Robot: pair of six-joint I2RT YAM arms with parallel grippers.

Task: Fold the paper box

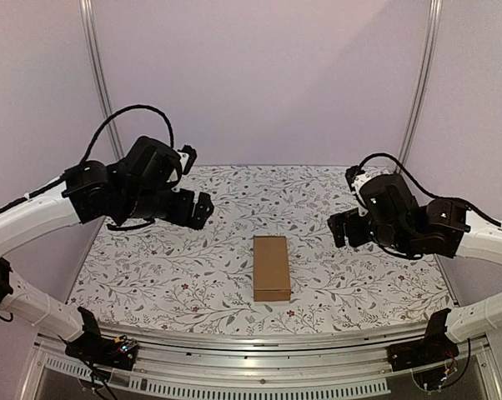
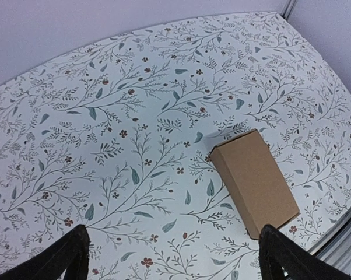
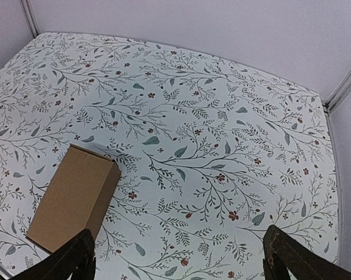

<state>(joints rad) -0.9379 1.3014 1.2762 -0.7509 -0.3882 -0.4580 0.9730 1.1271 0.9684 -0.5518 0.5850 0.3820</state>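
The paper box [image 1: 271,267] is lying flat as a closed, oblong brown carton on the floral-patterned table [image 1: 151,275]. It is sitting near the middle of the table, slightly toward the near edge, with its long axis running near to far. No gripper is touching it.

The left gripper [image 1: 198,210] is hovering above the table to the left of the carton and well apart from it. In the left wrist view, its two fingers [image 2: 67,259] are standing wide apart, with only the table surface showing between them.

The right gripper [image 1: 341,229] is hovering to the right of the carton, also apart from it. In the right wrist view, its fingers [image 3: 73,259] are likewise spread wide and holding nothing.
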